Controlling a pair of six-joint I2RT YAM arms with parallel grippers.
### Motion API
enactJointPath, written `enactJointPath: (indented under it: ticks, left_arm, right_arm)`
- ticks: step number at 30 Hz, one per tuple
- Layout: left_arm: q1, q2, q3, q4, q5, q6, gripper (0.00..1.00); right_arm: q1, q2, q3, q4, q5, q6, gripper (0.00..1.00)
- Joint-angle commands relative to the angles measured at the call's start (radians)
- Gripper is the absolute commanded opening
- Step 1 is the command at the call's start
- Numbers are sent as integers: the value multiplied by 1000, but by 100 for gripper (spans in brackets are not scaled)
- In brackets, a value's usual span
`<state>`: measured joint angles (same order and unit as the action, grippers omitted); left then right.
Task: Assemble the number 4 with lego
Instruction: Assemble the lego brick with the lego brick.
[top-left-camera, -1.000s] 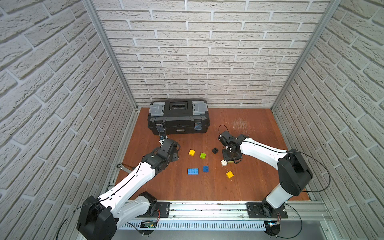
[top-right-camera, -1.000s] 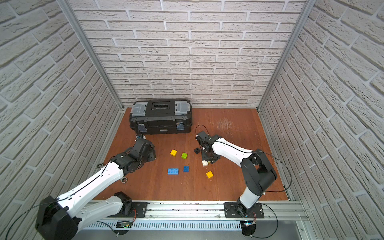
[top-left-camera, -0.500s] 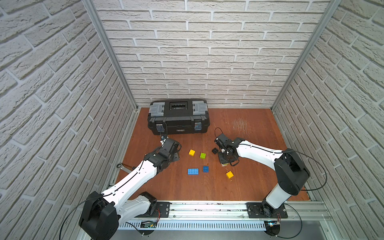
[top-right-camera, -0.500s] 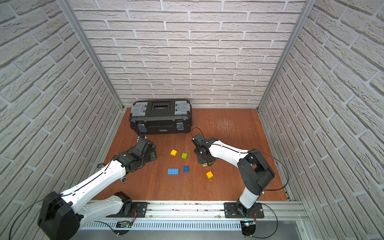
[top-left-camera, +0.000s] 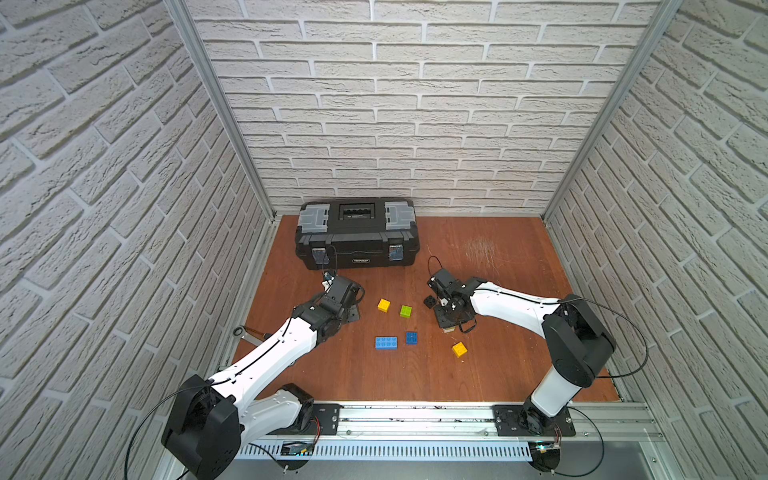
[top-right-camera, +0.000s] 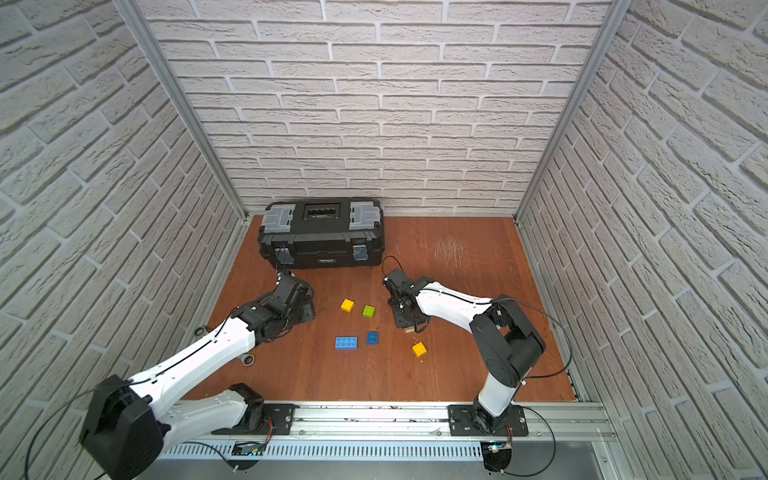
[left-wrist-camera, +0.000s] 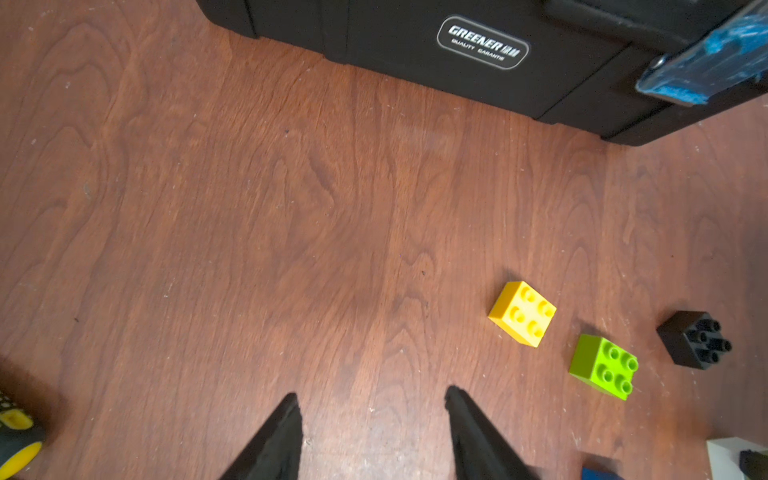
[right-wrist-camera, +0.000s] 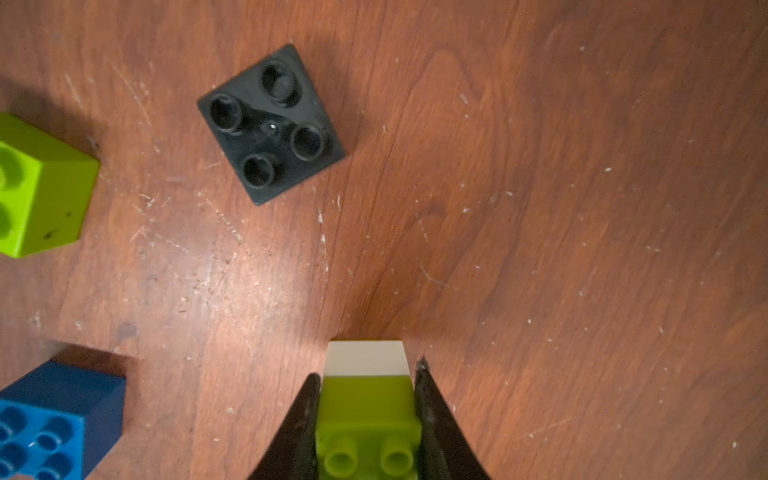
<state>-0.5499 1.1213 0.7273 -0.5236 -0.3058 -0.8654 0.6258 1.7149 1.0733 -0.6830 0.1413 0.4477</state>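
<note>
Your right gripper (right-wrist-camera: 368, 370) has swung its green brick (right-wrist-camera: 365, 407), pinched tight, over the white brick: one upright looks built. Your left gripper (left-wrist-camera: 372, 392) hangs half-open, empty.

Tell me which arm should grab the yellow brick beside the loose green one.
Left. The left gripper is open and empty, the yellow brick close ahead; the right gripper is shut on a green brick.
</note>
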Motion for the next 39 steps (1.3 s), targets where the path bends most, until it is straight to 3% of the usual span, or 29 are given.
enactJointPath:
  ticks: [1, 13, 19, 27, 33, 39]
  left_arm:
    - [10, -3, 18, 23, -8, 3, 58]
    - [141, -79, 73, -25, 21, 77, 58]
    - [179, -123, 44, -21, 44, 72, 57]
    - [191, -104, 26, 9, 74, 60, 56]
    - [190, -95, -7, 36, 99, 39, 57]
    - [187, -104, -65, 48, 116, 23, 57]
  right_arm:
    - [7, 81, -32, -29, -10, -11, 2]
    - [11, 299, -104, -57, -156, 104, 2]
    - [13, 343, -127, -69, -91, 151, 2]
    - [11, 238, -47, -159, 52, 195, 2]
    - [-62, 163, 62, -211, 77, 207, 2]
    - [-147, 139, 65, -191, 71, 183, 2]
